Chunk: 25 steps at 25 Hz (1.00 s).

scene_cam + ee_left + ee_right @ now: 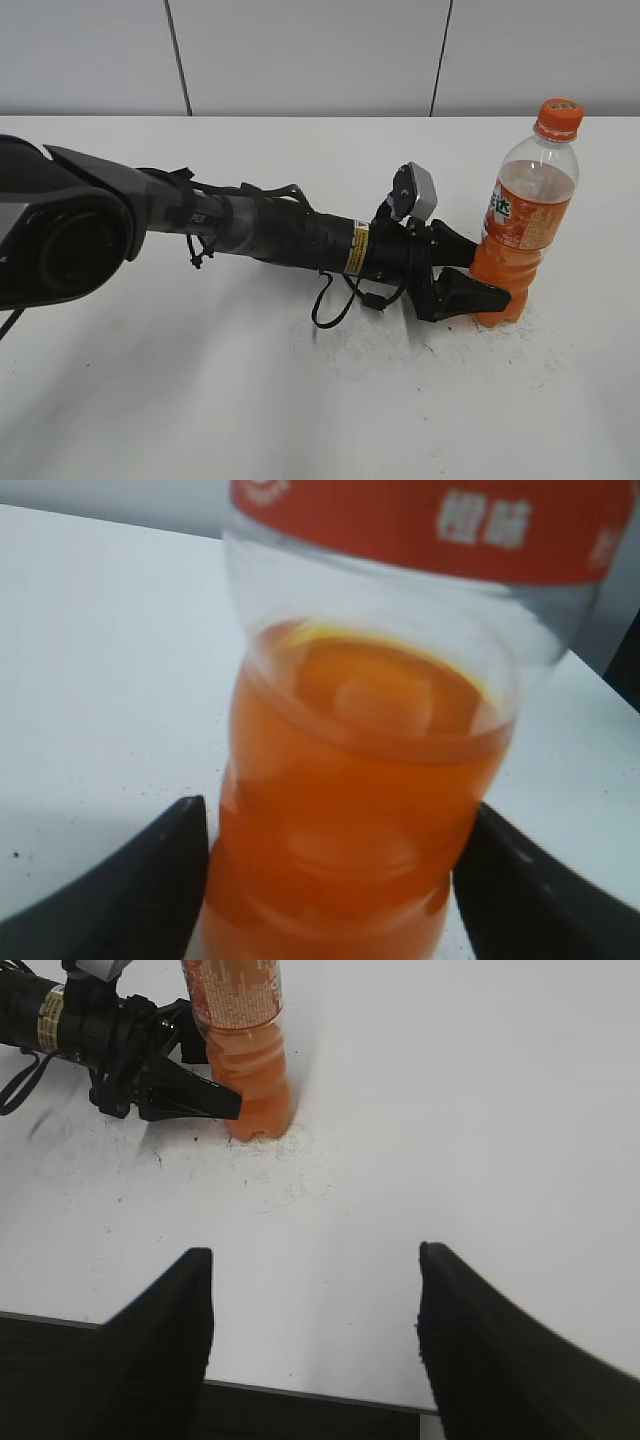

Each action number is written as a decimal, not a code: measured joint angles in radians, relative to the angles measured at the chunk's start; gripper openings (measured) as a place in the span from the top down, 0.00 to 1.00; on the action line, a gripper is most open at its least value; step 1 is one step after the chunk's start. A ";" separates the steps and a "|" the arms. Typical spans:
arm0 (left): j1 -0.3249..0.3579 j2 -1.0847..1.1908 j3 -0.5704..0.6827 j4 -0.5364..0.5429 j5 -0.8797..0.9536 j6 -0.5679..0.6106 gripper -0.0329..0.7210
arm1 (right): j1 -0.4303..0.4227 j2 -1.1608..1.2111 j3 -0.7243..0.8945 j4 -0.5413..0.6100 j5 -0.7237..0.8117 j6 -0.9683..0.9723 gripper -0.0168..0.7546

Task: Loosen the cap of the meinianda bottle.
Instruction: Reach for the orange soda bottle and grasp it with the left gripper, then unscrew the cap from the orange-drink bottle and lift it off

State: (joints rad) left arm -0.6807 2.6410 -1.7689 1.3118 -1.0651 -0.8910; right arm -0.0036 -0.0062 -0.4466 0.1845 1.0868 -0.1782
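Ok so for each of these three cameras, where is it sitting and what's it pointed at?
Exterior view: raised, facing the wall, angled down at the table; shows the left arm reaching to the meinianda bottle, its cap on.
Left wrist view: low, close behind the left gripper, fingers either side of the bottle's lower body.
Right wrist view: near the table's edge, behind the open right gripper, looking across at the bottle.
All three share the bottle.
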 joint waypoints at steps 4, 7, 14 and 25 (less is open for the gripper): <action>0.000 0.000 0.000 0.000 -0.002 0.000 0.20 | 0.000 0.000 0.000 0.000 0.000 0.000 0.36; 0.000 0.000 0.000 0.000 -0.004 0.000 0.20 | 0.000 0.000 0.000 0.000 0.000 0.000 0.36; -0.001 0.000 0.000 0.000 -0.005 0.000 0.20 | 0.000 0.000 0.000 0.000 0.000 0.000 0.36; -0.002 0.000 0.000 0.003 -0.010 0.000 0.21 | 0.000 0.000 0.000 0.000 0.000 0.000 0.36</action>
State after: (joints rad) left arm -0.6824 2.6410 -1.7689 1.3146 -1.0749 -0.8910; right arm -0.0036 -0.0062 -0.4466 0.1845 1.0868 -0.1782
